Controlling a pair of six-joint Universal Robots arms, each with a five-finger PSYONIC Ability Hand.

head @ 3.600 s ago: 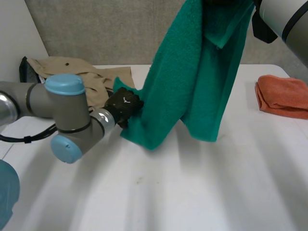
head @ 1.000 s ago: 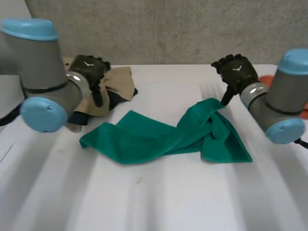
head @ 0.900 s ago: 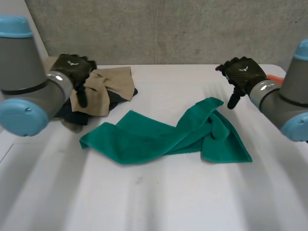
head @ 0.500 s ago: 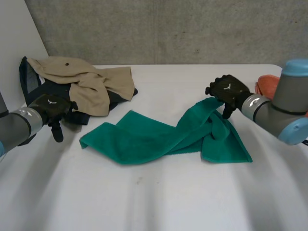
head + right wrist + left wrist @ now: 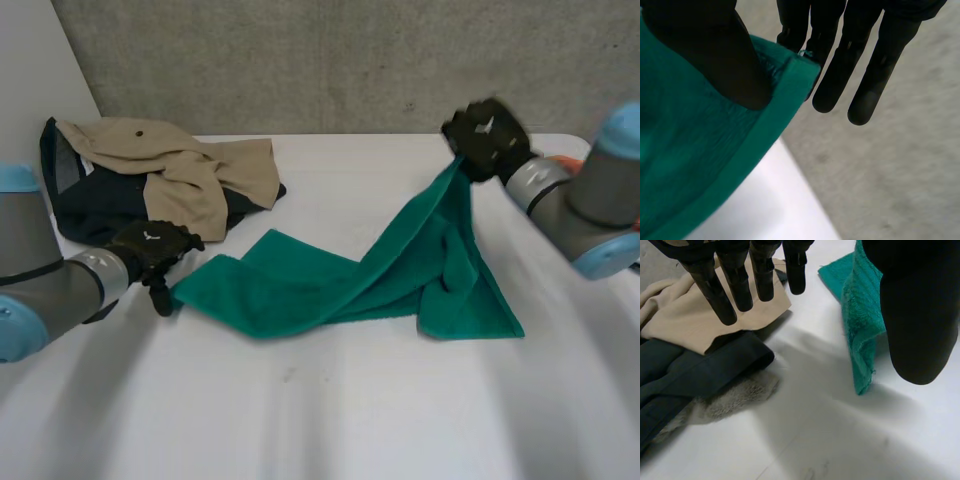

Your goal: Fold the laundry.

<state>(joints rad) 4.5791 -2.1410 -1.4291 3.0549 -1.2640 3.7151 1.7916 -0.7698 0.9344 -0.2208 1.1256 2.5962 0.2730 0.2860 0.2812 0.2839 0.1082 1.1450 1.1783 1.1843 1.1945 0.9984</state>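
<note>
Towel (image 5: 330, 285) crumpled on desk (image 5: 330, 420), no fold made. Right hand (image 5: 485, 135) pinches raised corner; left hand (image 5: 150, 250) spread beside opposite corner. Clothes pile (image 5: 160, 175) waits.

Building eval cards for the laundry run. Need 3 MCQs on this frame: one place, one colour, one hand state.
1. Where does the beige garment lie?
A. on the dark clothes
B. hanging off the table's edge
C. spread flat mid-table

2. What colour is the towel that the right hand pinches?
A. orange
B. green
C. white

3. The left hand is:
A. shut on the towel
B. shut on the beige garment
C. open, beside the towel's corner

Answers:
1. A: the head view shows it draped over the dark clothes.
2. B: it is green in all three views.
3. C: its wrist view shows straight fingers, with the corner lying loose by the thumb.
</note>
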